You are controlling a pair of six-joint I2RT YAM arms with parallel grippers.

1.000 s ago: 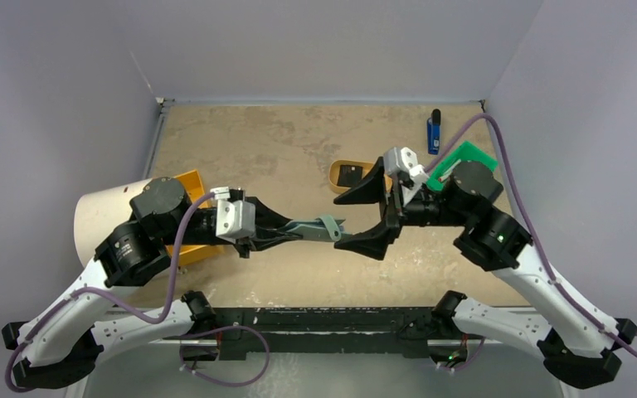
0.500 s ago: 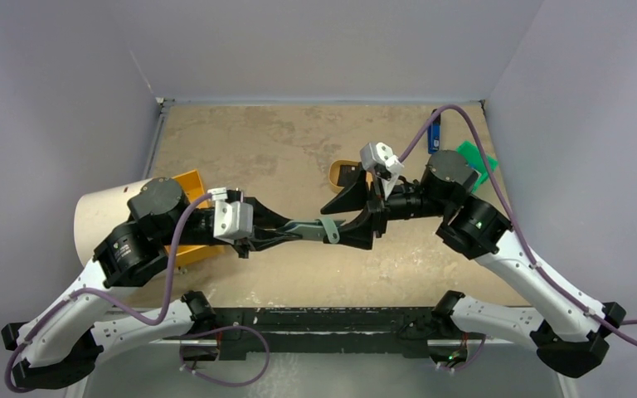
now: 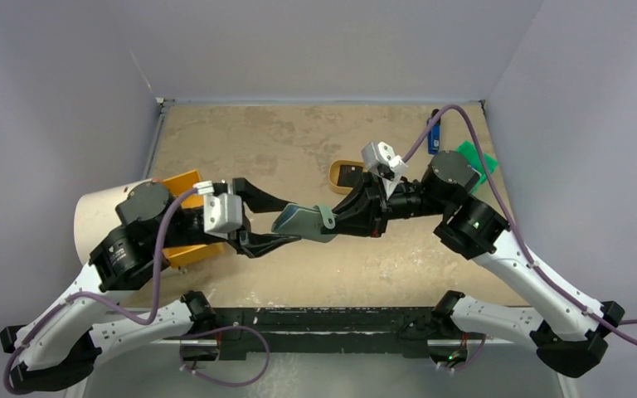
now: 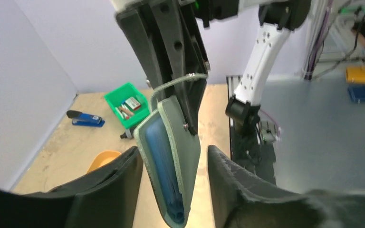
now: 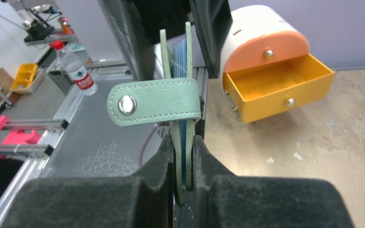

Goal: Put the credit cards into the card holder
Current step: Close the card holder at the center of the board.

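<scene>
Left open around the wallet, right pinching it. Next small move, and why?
Probably back the left gripper straight off the card holder: its fingers stand spread on either side with gaps, so only the right gripper, clamped on the holder's edge, carries it. Blue pockets sit inside and the snap tab hangs unfastened; clearing gives room to close it.

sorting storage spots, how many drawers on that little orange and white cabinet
2. The upper drawer is shut under the rounded top; the lower drawer right below it is pulled open, nothing visible inside. The far side of the cabinet is hidden.
</scene>
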